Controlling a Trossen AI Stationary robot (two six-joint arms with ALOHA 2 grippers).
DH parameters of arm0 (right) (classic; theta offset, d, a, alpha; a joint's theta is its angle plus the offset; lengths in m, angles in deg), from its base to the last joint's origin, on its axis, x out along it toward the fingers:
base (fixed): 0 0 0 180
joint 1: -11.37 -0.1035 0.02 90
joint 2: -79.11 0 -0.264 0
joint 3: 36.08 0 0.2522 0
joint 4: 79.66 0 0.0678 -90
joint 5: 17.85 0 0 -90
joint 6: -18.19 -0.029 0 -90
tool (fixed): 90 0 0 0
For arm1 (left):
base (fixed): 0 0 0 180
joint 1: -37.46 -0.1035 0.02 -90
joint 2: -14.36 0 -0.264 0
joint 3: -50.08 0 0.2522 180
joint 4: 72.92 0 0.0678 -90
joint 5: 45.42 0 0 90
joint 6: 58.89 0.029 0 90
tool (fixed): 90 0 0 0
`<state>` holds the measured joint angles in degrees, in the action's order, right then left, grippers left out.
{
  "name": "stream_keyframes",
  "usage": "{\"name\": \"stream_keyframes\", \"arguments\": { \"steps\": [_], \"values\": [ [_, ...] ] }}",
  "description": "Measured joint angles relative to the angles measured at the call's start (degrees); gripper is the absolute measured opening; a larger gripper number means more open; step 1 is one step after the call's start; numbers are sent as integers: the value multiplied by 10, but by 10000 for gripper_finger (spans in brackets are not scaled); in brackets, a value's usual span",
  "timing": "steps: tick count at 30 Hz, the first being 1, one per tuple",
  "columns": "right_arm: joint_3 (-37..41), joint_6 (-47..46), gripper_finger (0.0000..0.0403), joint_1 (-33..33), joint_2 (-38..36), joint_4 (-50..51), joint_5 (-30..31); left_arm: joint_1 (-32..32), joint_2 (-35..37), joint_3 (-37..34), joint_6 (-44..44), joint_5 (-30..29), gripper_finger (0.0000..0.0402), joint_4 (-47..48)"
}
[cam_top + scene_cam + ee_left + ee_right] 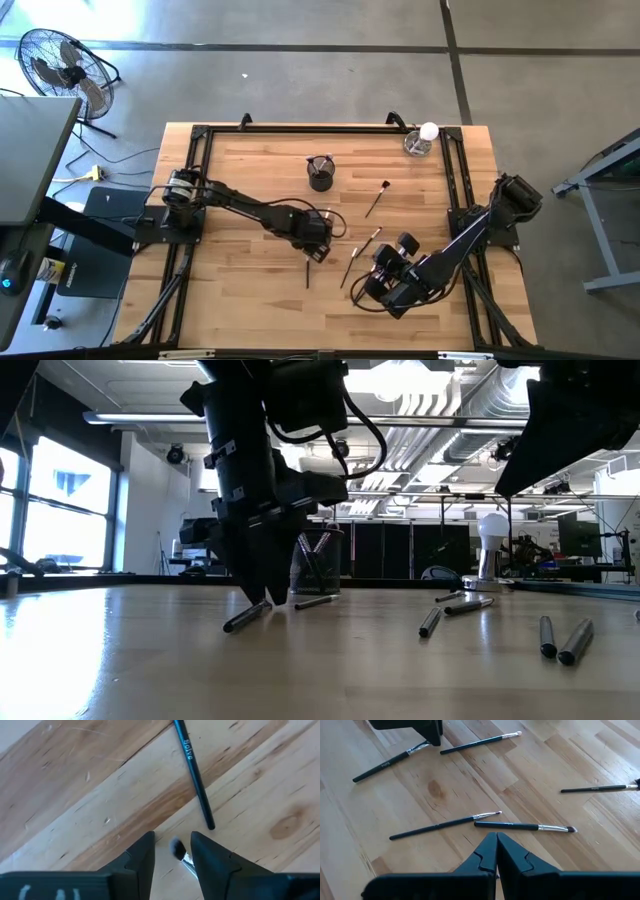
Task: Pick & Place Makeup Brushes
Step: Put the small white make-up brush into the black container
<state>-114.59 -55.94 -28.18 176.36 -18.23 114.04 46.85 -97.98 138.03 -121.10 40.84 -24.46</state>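
Several thin makeup brushes lie flat on the wooden table. My left gripper [318, 252] points down near the table's middle, open. Its fingers [145, 855] stand on either side of the dark bristle tip [176, 849] of one brush, with a gap on both sides. That brush's dark handle [382, 766] rests on the table. A second black brush [194, 772] lies just beyond the fingers. My right gripper [496, 839] hovers shut and holding nothing toward the near right, above two brushes [445, 824] [522, 826] lying end to end.
A small black cup [320, 172] stands at the far middle. A clear glass with a white ball [422, 138] is at the far right corner. More brushes [377, 198] [368, 240] lie between the arms. Black frame rails [200, 180] run along the table's sides.
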Motion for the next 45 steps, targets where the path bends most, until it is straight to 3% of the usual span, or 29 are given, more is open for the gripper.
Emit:
{"name": "stream_keyframes", "arguments": {
  "steps": [11, 32, 45],
  "values": [
    [0, 0, 1, 0, 0, 0, 0, 6, -2, -1, -16, 18, 7, -6],
    [0, 1, 3, 0, 0, 0, 6, 9, 6, -2, 74, 1, 0, -4],
    [0, 0, 3, 0, 0, -4, 6, 8, 86, -1, 117, -36, 0, -3]
  ]
}}
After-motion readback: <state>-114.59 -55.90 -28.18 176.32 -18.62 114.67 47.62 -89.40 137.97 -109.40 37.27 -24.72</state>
